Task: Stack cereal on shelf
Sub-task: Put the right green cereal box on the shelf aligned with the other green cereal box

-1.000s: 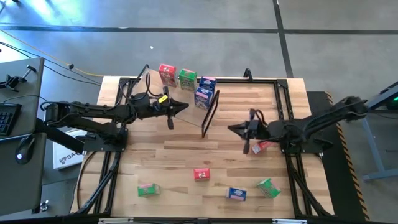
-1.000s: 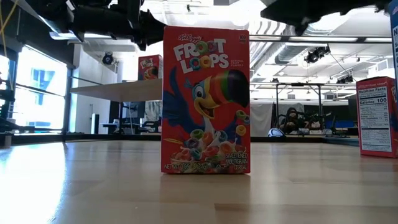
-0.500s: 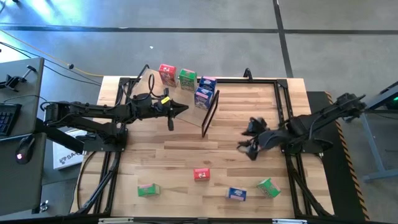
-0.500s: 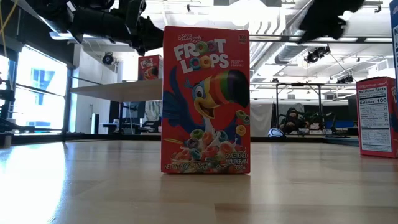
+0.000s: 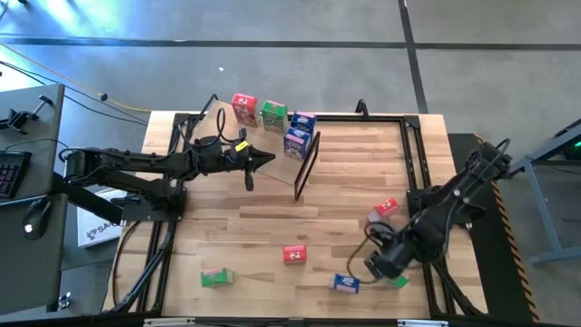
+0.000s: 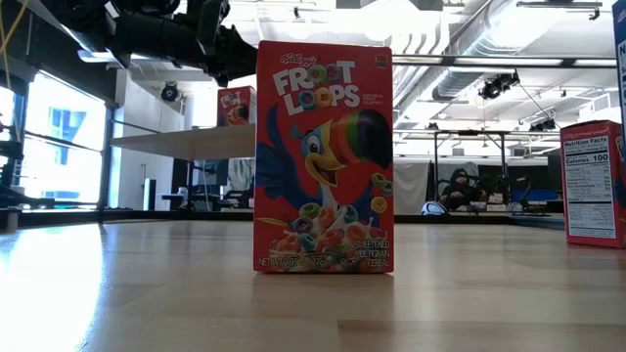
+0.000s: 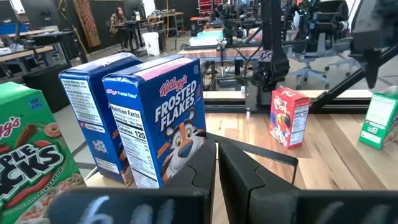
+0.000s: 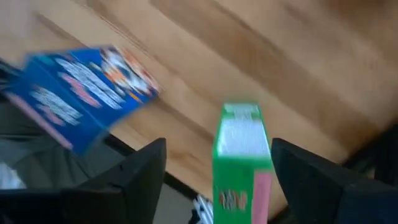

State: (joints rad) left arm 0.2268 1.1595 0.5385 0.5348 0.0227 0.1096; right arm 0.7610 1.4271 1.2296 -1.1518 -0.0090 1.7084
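Observation:
My right gripper points down near the table's near right corner, open. Its fingers stand on either side of an upright green cereal box, apart from it. A blue box lies beside it. My left gripper is shut and level, with nothing between its fingers, just short of two blue boxes on the shelf. The shelf's board is raised, and its black frame end stands mid-table. Red and green boxes stand on it too.
More cereal boxes are on the table: a red one at the right, a red one near the middle, a green one at the near left. The middle red box fills the low view. Bare wood lies between the arms.
My right gripper has swung from the table's middle right toward the near edge, tipped from level to pointing down, and opened over the green box. The red box beside its old place has stayed put.

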